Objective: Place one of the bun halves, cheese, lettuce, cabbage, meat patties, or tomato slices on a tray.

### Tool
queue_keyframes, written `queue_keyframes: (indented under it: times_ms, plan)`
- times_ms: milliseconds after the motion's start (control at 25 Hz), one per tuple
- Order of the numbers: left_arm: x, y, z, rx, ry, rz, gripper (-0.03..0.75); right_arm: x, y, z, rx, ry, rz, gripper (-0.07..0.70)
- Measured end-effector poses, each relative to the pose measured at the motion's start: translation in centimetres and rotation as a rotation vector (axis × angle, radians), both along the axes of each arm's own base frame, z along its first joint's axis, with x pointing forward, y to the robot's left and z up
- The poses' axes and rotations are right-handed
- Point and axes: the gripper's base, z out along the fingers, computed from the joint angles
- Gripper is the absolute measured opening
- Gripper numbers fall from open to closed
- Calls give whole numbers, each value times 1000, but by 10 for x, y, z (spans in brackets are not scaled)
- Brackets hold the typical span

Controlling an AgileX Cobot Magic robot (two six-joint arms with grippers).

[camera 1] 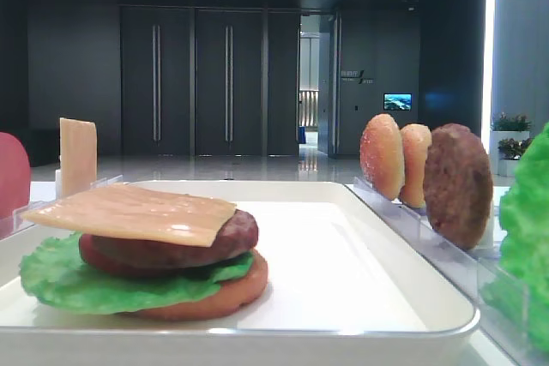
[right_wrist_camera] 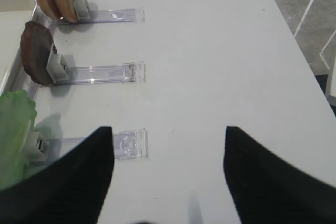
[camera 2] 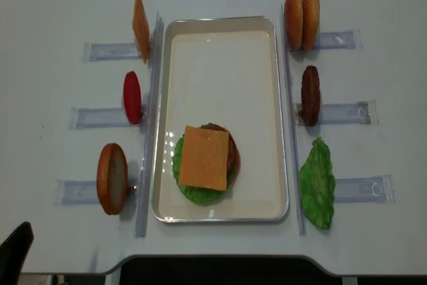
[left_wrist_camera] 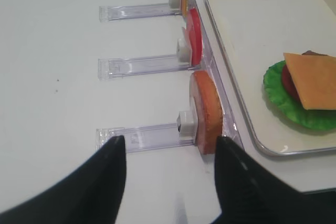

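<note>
On the white tray (camera 2: 220, 23) lies a stack: a bun half (camera 1: 232, 293), lettuce (camera 2: 193, 193), a meat patty (camera 1: 236, 233) and cheese (camera 2: 205, 158) on top. Left of the tray, cheese (camera 2: 141, 26), a tomato slice (camera 2: 132, 97) and a bun half (camera 2: 112, 178) stand upright. Two bun halves (camera 2: 301, 18), a patty (camera 2: 310, 95) and lettuce (camera 2: 317, 181) stand to the right. My left gripper (left_wrist_camera: 169, 148) is open and empty, well back from and above the bun half (left_wrist_camera: 206, 111). My right gripper (right_wrist_camera: 169, 132) hangs open over bare table beside the lettuce (right_wrist_camera: 13, 129).
Clear plastic racks (camera 2: 330, 113) reach outward from both long sides of the tray and hold the upright pieces. Both my grippers hover well above and back from the rack ends. The table's front edge (camera 2: 220, 259) is close.
</note>
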Motion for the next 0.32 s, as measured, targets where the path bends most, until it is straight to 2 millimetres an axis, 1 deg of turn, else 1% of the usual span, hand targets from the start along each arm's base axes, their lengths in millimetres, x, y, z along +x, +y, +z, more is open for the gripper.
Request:
queue_keyframes:
  times_ms: [320]
  plan:
    - [0, 0, 0, 0, -1, 0, 412, 0, 0, 0, 0, 0, 0, 434]
